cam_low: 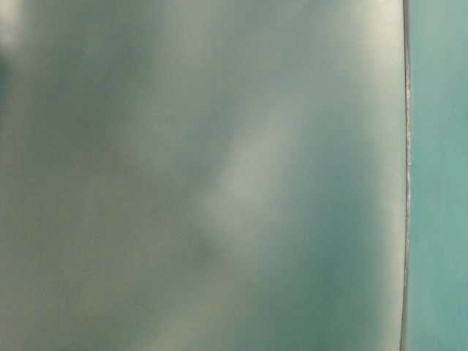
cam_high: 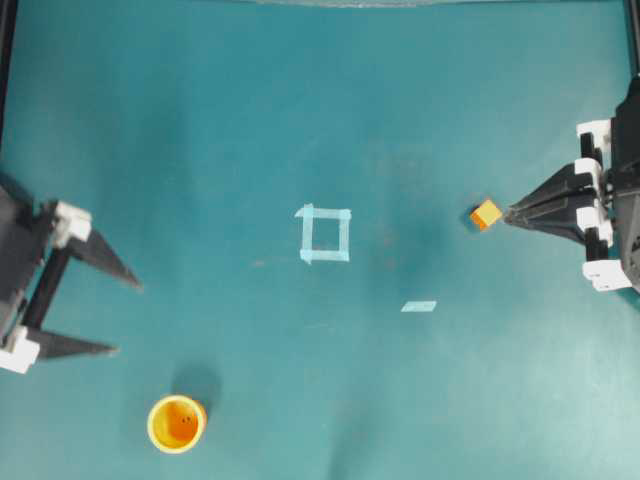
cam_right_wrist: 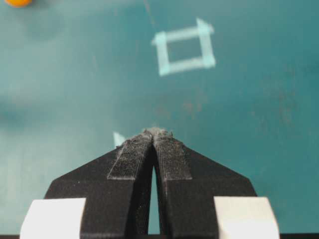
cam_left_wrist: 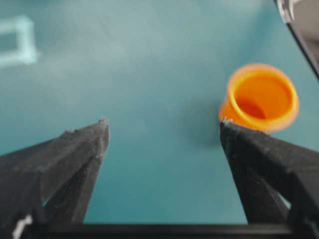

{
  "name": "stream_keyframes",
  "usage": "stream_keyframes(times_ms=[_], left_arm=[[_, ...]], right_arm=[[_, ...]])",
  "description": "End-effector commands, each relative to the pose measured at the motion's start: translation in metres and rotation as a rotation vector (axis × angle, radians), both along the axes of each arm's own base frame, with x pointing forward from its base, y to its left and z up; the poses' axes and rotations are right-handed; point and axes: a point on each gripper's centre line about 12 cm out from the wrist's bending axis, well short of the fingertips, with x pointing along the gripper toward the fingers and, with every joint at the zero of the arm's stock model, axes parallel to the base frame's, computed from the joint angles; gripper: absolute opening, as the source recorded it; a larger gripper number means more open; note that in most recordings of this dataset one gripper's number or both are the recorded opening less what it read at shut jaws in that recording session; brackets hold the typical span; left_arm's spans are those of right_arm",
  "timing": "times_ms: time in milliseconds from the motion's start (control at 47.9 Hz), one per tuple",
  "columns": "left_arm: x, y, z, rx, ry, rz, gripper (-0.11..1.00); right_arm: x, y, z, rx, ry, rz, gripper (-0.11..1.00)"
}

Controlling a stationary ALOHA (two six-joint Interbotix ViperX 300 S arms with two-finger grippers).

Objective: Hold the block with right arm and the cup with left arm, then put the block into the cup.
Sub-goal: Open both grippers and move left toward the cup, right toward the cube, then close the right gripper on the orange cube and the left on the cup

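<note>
Teal counter [cam_high: 300, 120] fills every view, bare but for a few tape marks and the two task objects. At the left edge the left gripper [cam_high: 128, 318] is seen spread wide and empty, its black fingers [cam_left_wrist: 79, 149] framing open cloth in the left wrist view; the cup [cam_high: 177, 423] stands upright near it, toward the lower edge of the overhead view and just off the tip of one finger, not yet between them. Judged from this, the approach is best made by bringing the splayed gripper squarely around the cup wall and closing gently on the yellow outside, so that the light plastic is neither tipped nor squeezed out of round. On the opposite side the right gripper [cam_high: 512, 213] is closed and holds nothing, its tip toward the block [cam_high: 486, 214], which lies on the counter; contact cannot be told. It would have to be opened before the small cube can be taken, and a nudge could push the block away. Between the arms a tape square [cam_high: 324, 234] and a loose tape strip [cam_high: 419, 306] are marked, and neither obstructs a path. The table-level view is blurred and shows nothing useful.
</note>
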Motion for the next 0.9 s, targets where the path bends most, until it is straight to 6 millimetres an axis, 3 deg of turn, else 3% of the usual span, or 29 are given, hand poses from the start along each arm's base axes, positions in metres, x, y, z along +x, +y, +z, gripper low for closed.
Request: stream_keyframes(times_ms=[0, 104, 251, 355, 877], left_arm=[[0.006, -0.01, -0.003, 0.02, 0.045, -0.031, 0.87], [0.013, -0.017, -0.013, 0.038, 0.101, -0.046, 0.87], [0.024, -0.028, -0.023, 0.055, 0.162, -0.058, 0.87], [0.029, -0.037, -0.028, 0.066, 0.191, -0.08, 0.87], [0.032, -0.066, -0.049, 0.02, 0.29, -0.088, 0.87]], right_arm=[[0.005, -0.001, 0.006, 0.017, 0.003, -0.013, 0.03], [0.006, -0.001, -0.002, 0.034, 0.052, -0.026, 0.18], [0.012, -0.004, -0.018, 0.064, 0.13, -0.063, 0.48], [0.018, -0.01, -0.03, 0.103, 0.197, -0.116, 0.6], [0.053, -0.024, -0.076, 0.142, 0.512, -0.233, 0.61]])
